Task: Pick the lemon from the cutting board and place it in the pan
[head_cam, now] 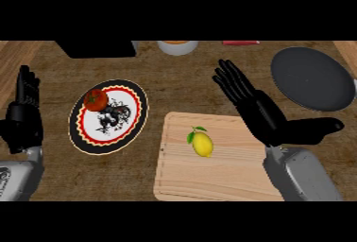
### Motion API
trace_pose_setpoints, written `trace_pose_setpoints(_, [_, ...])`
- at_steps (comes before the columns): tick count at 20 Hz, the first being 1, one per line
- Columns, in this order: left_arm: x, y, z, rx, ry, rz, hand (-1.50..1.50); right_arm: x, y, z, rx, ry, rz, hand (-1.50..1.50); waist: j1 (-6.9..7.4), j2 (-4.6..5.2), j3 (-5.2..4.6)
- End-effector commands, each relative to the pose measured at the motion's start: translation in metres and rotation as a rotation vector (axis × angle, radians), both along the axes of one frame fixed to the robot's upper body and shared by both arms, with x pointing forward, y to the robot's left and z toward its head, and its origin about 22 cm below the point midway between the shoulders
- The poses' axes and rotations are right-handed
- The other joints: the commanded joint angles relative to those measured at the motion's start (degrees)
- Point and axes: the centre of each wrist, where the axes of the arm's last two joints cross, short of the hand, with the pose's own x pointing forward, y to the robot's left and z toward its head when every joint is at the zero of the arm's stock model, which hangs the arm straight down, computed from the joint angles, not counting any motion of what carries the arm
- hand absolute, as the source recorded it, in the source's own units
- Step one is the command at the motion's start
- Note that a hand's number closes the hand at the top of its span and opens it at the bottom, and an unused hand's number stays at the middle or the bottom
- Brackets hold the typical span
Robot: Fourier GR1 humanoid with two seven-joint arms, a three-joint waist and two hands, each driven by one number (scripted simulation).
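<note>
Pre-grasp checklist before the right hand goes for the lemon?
1. Lemon on the cutting board, nothing covering it: ok.
2. Right hand open, fingers straight, holding nothing: ok.
3. Right hand over the lemon: not ok, it sits up and to the right of it.
4. Pan has nothing in it: ok.
5. Left hand open at the left edge, apart from the board: ok.
6. Plate with the tomato lies left of the board, off the lemon-to-pan path: ok.
</note>
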Motion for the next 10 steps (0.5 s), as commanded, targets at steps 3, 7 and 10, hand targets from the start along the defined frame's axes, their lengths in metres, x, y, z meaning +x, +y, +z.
trace_pose_setpoints(3, [0.007, -0.031, 0.018, 0.046, 0.111, -0.232, 0.0, 0.028, -0.007, -0.011, -0.249, 0.147, -0.147, -1.5, 0.88, 1.45, -2.06])
trace_pose_setpoints(7, [-0.007, -0.048, -0.015, 0.007, 0.238, -0.358, 0.0, 0.039, -0.072, -0.006, -0.911, 0.087, -0.295, -1.5, -0.34, 1.95, -4.51])
trace_pose_setpoints(10, [-0.014, -0.063, -0.02, -0.023, 0.333, -0.493, 0.0, 0.037, -0.062, -0.04, -0.983, 0.093, -0.492, 1.5, 1.05, 1.59, -2.26])
